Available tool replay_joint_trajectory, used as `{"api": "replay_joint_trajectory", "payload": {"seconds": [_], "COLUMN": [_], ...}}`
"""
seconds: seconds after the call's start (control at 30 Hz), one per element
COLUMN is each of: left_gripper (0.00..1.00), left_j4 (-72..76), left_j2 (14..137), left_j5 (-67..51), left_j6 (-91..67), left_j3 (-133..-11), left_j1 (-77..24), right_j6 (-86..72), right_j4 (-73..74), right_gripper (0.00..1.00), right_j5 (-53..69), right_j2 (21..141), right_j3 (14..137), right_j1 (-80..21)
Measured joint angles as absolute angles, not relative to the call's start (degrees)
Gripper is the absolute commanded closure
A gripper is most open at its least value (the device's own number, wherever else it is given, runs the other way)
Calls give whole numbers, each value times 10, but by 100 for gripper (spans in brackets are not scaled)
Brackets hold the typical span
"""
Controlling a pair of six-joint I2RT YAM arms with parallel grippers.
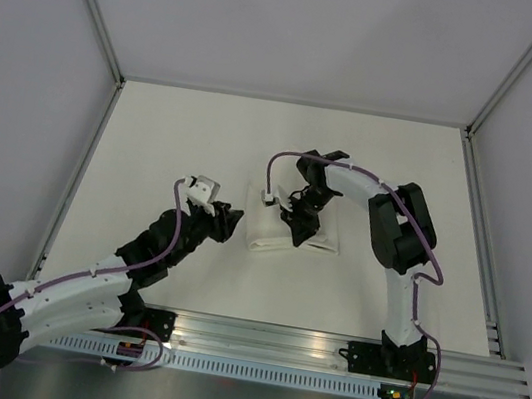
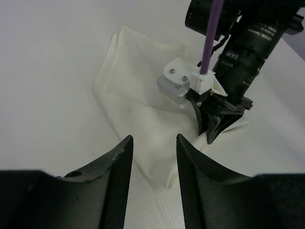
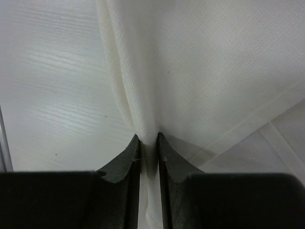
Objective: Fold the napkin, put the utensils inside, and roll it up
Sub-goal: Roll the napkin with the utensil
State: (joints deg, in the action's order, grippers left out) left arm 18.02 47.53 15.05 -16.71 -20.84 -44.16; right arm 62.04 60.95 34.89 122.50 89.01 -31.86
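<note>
The white napkin [image 1: 277,224] lies folded into a small bundle near the table's middle. My right gripper [image 1: 299,227] stands over its near edge, shut on a bunched fold of the napkin [image 3: 143,95], which runs up between the two fingers. In the left wrist view the napkin [image 2: 138,100] spreads out ahead, with the right gripper [image 2: 213,135] pinching its right side. My left gripper [image 1: 232,221] hovers just left of the napkin, open, with nothing between its fingers [image 2: 121,157]. No utensils are in view.
The white table [image 1: 154,141] is walled by pale panels with metal frame posts [image 1: 102,22]. An aluminium rail [image 1: 324,345] runs along the near edge by the arm bases.
</note>
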Motion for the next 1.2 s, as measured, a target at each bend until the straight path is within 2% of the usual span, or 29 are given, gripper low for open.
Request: {"api": "replay_joint_trajectory", "payload": {"seconds": [0.17, 0.37, 0.6, 1.2], "left_gripper": [55, 57, 51, 43], "left_j4": [236, 272, 310, 315], "left_j2": [490, 609, 737, 922], "left_j5": [164, 185, 196, 98], "left_j6": [-107, -16, 109, 246], "left_j3": [-178, -190, -241, -359], "left_j1": [-499, -582, -668, -685], "right_j6": [624, 623, 615, 600], "right_j4": [667, 719, 758, 783], "right_gripper": [81, 82, 81, 82], "right_j5": [372, 382, 391, 392], "right_j2": [1247, 1266, 1288, 1304], "right_j3": [904, 910, 921, 931], "right_j1": [-306, -305, -300, -295]}}
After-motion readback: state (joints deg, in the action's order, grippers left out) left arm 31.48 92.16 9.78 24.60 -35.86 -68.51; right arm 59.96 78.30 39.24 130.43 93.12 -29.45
